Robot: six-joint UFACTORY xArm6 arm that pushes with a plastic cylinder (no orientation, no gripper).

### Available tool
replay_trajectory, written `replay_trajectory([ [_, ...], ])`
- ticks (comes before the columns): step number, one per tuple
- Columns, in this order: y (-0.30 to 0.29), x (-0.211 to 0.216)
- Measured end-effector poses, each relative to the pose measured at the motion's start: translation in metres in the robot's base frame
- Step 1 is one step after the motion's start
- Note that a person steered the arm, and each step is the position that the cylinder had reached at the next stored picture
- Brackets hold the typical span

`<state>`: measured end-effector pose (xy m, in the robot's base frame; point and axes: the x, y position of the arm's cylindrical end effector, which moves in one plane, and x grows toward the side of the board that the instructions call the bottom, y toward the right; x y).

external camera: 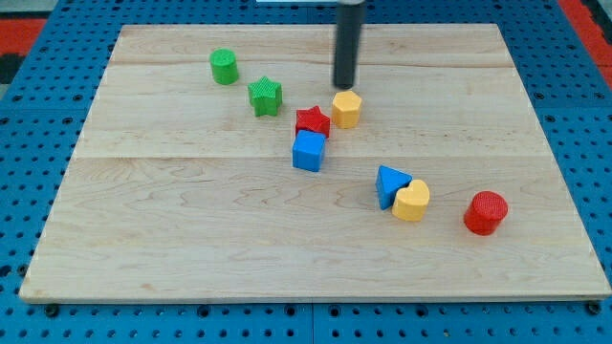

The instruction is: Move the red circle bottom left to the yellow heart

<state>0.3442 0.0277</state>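
Our tip (344,86) at upper centre, just above yellow hexagon (346,109), touching nothing; no hand; red circle (486,212) lower right, beside yellow heart (411,202).

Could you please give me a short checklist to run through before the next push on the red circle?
1. Red circle in view, near the view's right: ok.
2. Yellow heart located, touching the blue triangle: ok.
3. My tip beside the red circle: not ok; it sits above the yellow hexagon.
4. Spot at the heart's bottom left free of blocks: ok.
5. Red circle already there: not ok; it lies right of the heart.
6. Direct leftward push clear: not ok; the heart blocks it.
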Motion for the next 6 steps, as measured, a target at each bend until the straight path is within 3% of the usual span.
replay_trajectory([
  [2, 0.082, 0.077],
  [4, 0.106, 0.102],
  [5, 0.101, 0.042],
  [6, -0.003, 0.014],
])
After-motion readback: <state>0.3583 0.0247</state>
